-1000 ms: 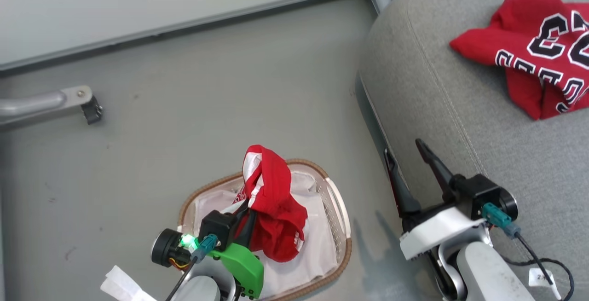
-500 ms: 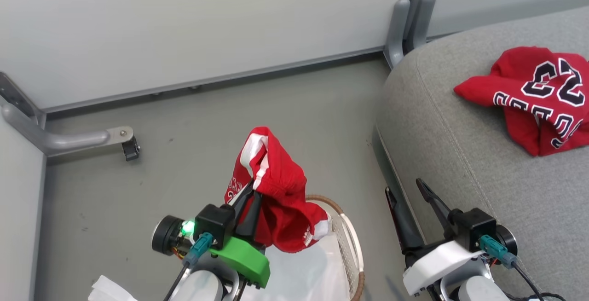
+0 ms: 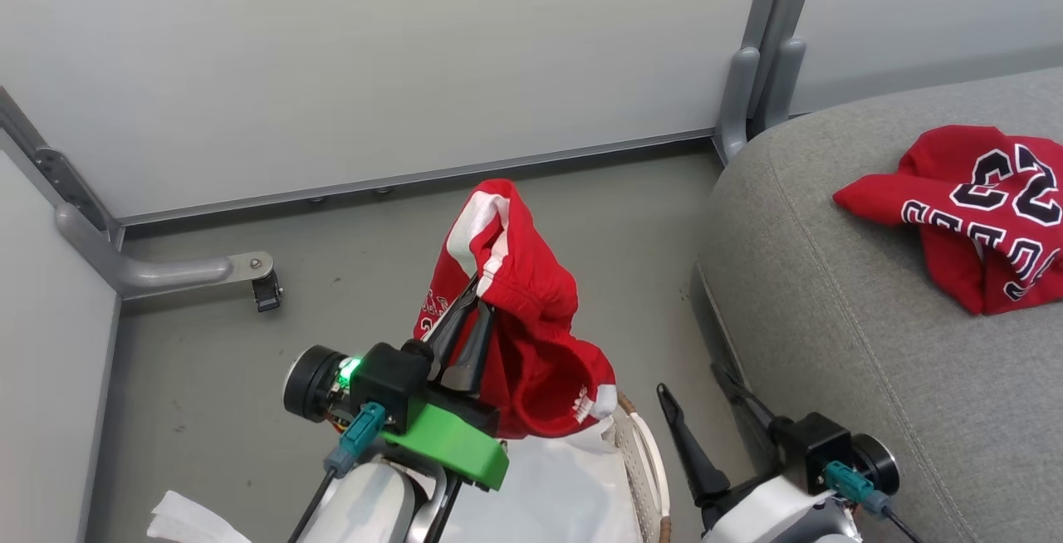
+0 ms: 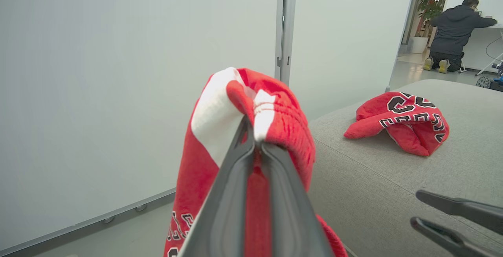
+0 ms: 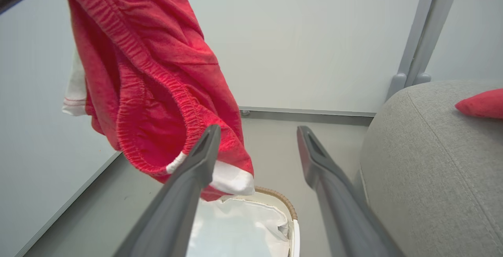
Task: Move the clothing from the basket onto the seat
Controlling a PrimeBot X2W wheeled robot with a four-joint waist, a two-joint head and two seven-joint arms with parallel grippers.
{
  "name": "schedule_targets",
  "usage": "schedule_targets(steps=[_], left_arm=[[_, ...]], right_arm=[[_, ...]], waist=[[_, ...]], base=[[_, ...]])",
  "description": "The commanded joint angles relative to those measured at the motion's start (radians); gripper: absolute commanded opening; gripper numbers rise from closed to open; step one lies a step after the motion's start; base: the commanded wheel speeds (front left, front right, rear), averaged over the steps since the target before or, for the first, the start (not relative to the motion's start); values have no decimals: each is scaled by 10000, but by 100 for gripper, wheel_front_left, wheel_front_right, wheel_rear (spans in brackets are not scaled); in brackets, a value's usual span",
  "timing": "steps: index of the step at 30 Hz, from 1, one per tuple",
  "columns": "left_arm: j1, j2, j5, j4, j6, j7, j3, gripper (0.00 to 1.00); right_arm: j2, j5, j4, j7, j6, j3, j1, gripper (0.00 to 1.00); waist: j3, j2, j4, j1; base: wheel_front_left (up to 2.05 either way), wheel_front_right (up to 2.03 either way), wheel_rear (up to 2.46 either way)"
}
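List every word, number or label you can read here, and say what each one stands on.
"23": black-and-white number on the bright red jersey lying on the grey fabric sofa seat, upside down in the head view.
Block lettering beside that number: creased and folded, not readable.
Lettering on the red white-trimmed garment in the left gripper: half hidden, not readable.
Small white print near that garment's hem: too small.

the left gripper (image 3: pixel 480 304) has long dark fingers (image 3: pixel 472 356), a green block (image 3: pixel 453 447), a green light (image 3: pixel 350 369) and a blue-green plug (image 3: pixel 359 437).
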Motion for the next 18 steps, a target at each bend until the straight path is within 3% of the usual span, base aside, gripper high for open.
schedule_targets(steps=[1,11,18], left_arm=[[-149,26,-58,-45,53,-3,-37,0],[-260,26,-260,-52,95,-3,-564,0],[-403,24,-452,-68,163,-5,-1058,0]], right_arm=[[-37,-80,-67,-19,-11,165,-60,100],[-126,-242,-187,-19,-11,1947,-1262,100],[-72,-470,487,-19,-11,2138,-1971,100]], waist=[[-30,0,59,1],[-26,0,489,1],[126,0,947,1]], base=[[0,0,0],[0,0,0],[0,0,0]])
